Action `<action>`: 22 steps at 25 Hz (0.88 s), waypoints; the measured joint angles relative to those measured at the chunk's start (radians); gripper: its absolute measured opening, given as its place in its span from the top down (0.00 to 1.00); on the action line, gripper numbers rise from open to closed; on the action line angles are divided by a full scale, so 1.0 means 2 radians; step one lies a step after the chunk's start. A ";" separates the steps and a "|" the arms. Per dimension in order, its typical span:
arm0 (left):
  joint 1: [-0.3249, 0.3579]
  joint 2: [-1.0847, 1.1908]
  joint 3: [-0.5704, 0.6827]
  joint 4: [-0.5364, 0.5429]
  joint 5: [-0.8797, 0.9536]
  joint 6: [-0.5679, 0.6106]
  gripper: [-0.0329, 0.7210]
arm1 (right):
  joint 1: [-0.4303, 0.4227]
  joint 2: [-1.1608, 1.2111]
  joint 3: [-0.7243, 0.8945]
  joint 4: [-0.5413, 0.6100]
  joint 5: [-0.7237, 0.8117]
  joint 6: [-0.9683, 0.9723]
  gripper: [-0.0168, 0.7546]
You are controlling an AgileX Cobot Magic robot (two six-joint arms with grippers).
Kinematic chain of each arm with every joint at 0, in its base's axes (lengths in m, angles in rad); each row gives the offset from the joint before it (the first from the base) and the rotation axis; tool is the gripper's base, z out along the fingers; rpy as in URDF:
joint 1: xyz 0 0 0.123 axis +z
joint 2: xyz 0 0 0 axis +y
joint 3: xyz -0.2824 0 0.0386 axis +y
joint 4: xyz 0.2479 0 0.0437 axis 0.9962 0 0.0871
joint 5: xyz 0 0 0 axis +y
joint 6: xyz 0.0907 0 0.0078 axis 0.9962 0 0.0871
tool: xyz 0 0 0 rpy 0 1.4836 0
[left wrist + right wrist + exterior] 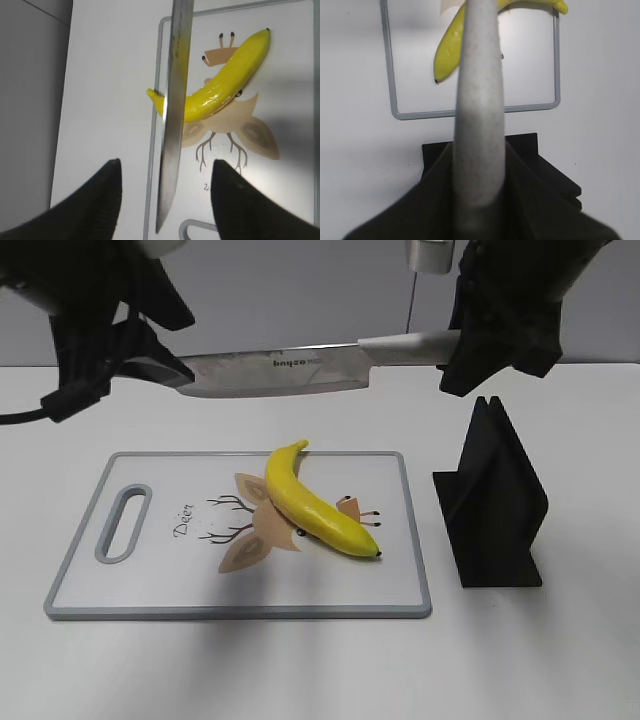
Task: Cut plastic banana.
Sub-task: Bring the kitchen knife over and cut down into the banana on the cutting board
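Note:
The plastic banana (315, 502) is glossy yellow and lies slantwise on the white cutting board (150, 580). It also shows in the left wrist view (225, 85) and the right wrist view (447, 50). My right gripper (470, 345) is shut on the grey metal handle of a large knife (270, 372) and holds it level in the air above the board's far edge. The handle (477, 125) fills the middle of the right wrist view. The blade (172, 125) runs between the fingers of my open left gripper (165, 177), which touches nothing.
A black knife stand (495, 500) sits on the white table right of the board, and it also shows under the handle in the right wrist view (540, 170). The board (280, 170) has a grey rim and a handle slot (122, 523) at its left end.

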 joint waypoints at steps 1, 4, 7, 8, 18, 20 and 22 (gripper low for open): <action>-0.001 0.005 0.000 0.000 -0.004 0.002 0.22 | 0.000 0.002 0.000 0.004 0.000 -0.004 0.75; -0.003 0.019 0.000 0.000 -0.009 0.004 0.22 | 0.000 0.012 0.000 0.015 0.000 -0.012 0.75; -0.003 0.032 0.000 0.000 -0.013 0.004 0.28 | 0.000 0.022 -0.001 0.018 -0.002 -0.013 0.75; -0.003 0.035 0.000 0.000 -0.015 0.004 0.32 | 0.000 0.025 -0.001 0.021 -0.004 -0.013 0.75; -0.003 0.054 0.000 0.001 -0.035 0.005 0.72 | 0.000 0.027 -0.001 0.040 -0.031 -0.035 0.75; -0.003 0.058 0.000 0.001 -0.037 0.005 0.84 | 0.000 0.027 -0.001 0.038 -0.035 -0.035 0.75; -0.003 0.061 0.000 0.000 -0.036 0.005 0.91 | 0.000 0.028 -0.001 0.034 -0.040 -0.041 0.75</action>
